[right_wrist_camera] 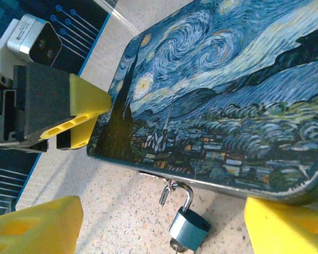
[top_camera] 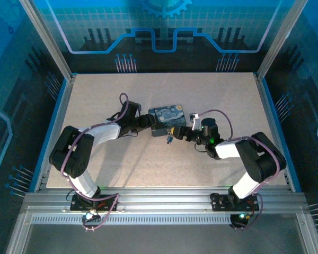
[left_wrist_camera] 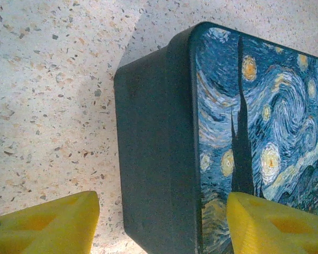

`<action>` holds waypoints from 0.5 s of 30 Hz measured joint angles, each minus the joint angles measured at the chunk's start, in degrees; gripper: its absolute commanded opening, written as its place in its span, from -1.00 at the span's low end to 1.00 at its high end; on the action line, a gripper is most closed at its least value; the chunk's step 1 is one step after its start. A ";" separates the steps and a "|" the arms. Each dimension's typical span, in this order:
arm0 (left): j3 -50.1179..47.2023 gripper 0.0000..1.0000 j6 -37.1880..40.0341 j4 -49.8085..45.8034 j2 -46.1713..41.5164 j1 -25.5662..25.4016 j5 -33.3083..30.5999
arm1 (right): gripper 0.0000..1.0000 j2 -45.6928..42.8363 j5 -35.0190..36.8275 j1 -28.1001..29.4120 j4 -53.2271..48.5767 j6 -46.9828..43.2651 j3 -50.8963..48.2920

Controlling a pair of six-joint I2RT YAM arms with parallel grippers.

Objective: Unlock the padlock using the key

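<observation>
Two robot arms reach in from the near edge of a speckled pale table and meet at a dark blue box printed with a swirling starry night, which sits near the middle of the table.

At the box's near side lies the padlock, a small bluish-grey metal lock. Its curved shackle is hooked through a small metal loop on the box's near edge. The lock's body rests tilted on the table, just beside the box.

From the right, the right gripper hovers low over the table on the near side of the box. Its yellow fingers are spread wide, released and grasping nothing. The padlock lies between them, apart from both.

At the left end of the box, the left gripper has its jaws apart. One yellow finger sits over bare table, clear of the box's dark side wall. The other is over the printed lid. The box's corner lies between them, and the jaws are not clenched on it.
</observation>
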 measured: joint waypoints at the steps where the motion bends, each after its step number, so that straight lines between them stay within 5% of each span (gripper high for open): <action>1: -0.31 0.27 -0.02 0.50 0.00 -0.02 0.09 | 0.61 0.96 -0.61 -0.37 0.46 -0.09 0.63; 15: -3.17 0.26 -1.31 4.96 -0.81 -1.33 -0.17 | 0.47 3.02 -6.78 -4.24 3.61 -2.12 0.68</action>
